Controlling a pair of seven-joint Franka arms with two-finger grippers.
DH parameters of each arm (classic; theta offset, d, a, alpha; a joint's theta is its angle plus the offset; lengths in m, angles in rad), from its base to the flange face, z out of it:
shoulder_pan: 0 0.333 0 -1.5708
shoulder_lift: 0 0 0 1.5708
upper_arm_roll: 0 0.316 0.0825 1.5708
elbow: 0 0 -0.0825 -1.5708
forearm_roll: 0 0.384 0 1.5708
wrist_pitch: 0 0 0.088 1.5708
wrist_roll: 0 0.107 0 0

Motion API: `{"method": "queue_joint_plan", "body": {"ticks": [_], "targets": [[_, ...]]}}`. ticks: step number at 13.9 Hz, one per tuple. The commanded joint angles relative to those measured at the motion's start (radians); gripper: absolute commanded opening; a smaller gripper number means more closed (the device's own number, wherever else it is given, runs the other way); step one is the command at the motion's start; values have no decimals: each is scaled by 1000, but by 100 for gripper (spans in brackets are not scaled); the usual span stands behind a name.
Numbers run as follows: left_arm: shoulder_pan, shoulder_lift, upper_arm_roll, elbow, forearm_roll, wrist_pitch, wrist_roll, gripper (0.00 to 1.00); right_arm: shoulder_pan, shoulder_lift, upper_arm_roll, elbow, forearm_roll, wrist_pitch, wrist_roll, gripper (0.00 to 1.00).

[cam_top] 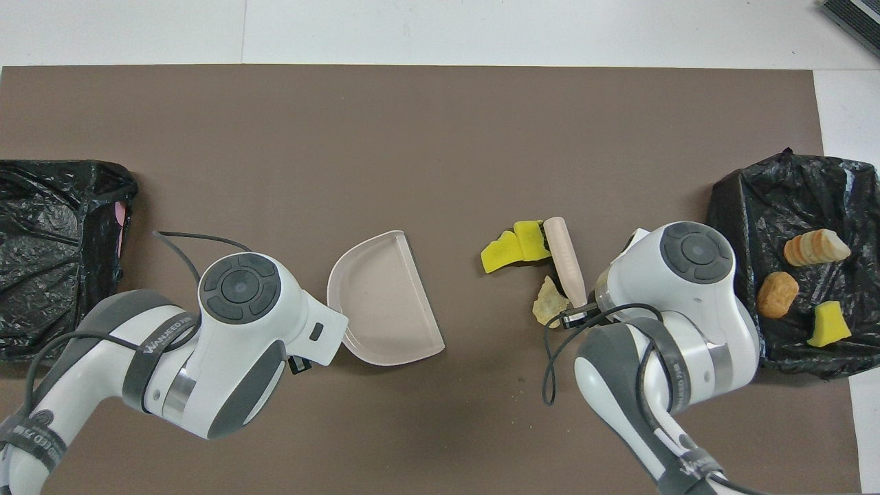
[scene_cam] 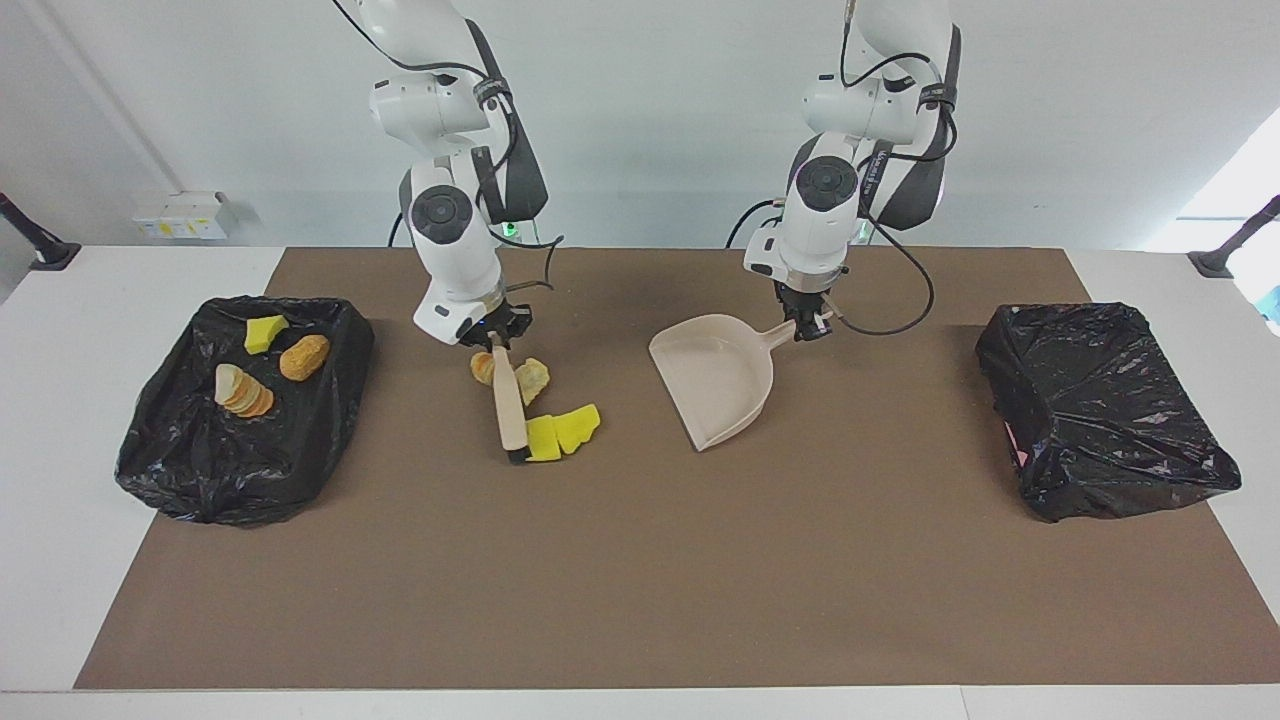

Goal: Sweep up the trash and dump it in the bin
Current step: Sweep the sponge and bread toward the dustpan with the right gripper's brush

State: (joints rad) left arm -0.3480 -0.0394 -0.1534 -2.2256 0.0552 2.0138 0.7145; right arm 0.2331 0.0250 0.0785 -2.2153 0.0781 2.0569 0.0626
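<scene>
My right gripper [scene_cam: 497, 345] is shut on the handle of the beige brush [scene_cam: 510, 405], whose black bristles rest on the mat. Two yellow sponge chunks [scene_cam: 563, 432] lie against the bristles on the dustpan's side; they show in the overhead view as sponge chunks [cam_top: 512, 246] beside the brush [cam_top: 566, 261]. A pale flake [scene_cam: 533, 376] and an orange-brown bread lump [scene_cam: 482, 367] sit by the handle. The beige dustpan [scene_cam: 715, 385] lies on the mat with its mouth toward the brush, and my left gripper [scene_cam: 808, 326] is shut on its handle.
A black-bagged bin [scene_cam: 1100, 410] stands at the left arm's end of the table. At the right arm's end, another black bag [scene_cam: 200, 450] holds a yellow sponge chunk [scene_cam: 263, 333] and two bread lumps [scene_cam: 303, 357]. A brown mat [scene_cam: 640, 580] covers the table.
</scene>
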Motion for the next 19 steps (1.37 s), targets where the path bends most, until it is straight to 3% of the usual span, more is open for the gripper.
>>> {"method": "queue_joint_plan", "body": {"ticks": [1,10,13,15,19], "targets": [[-6,-20,6,-28,12,31,-27,0,73,38,0,43,52,-12,90,0],[-2,-20,6,-28,9,31,-26,0,285,39,3,74,317,17,135,0],[0,-20,6,-28,8,33,-26,0,290,15,7,86,376,-3,147,0],[0,-20,6,-28,8,33,-26,0,272,-43,-5,86,374,-85,147,0],[0,-20,6,-28,8,33,-15,0,174,-134,-8,74,260,-236,193,0]]}}
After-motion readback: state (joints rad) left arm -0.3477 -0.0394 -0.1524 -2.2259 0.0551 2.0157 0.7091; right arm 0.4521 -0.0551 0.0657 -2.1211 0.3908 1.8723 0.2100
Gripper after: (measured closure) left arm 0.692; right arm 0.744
